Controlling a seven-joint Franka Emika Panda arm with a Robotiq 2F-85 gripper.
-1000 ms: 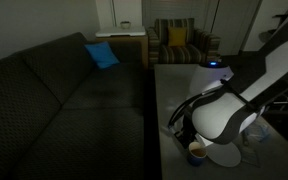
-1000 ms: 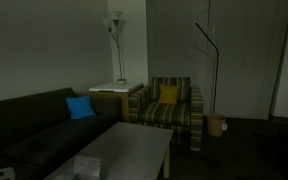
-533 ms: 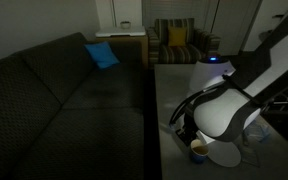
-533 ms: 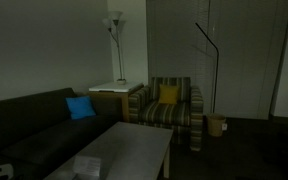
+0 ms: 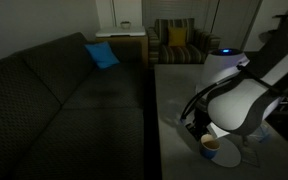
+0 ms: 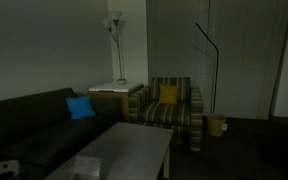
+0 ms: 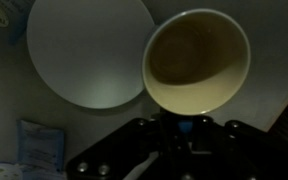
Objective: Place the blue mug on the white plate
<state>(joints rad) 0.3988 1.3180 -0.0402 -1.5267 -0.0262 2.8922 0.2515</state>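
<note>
In the wrist view the mug (image 7: 197, 60) shows a cream inside and a small patch of blue at its near wall. My gripper (image 7: 181, 122) is shut on that near wall. The white plate (image 7: 89, 50) lies to the left of the mug, and the mug's rim overlaps the plate's right edge in this view. In an exterior view the mug (image 5: 210, 143) hangs under the gripper (image 5: 197, 128) at the near end of the table, next to the plate (image 5: 234, 156). The room is dark, so I cannot tell if the mug touches anything.
A dark sofa (image 5: 64, 95) with a blue cushion (image 5: 102, 54) runs beside the grey table (image 5: 174, 90). A striped armchair (image 6: 169, 108) with a yellow cushion and a floor lamp (image 6: 114, 25) stand behind. A pale packet (image 7: 39, 148) lies near the plate.
My arm has swung to the right in the exterior view, and the mug has moved with it, a little right and up, closer to the plate.
</note>
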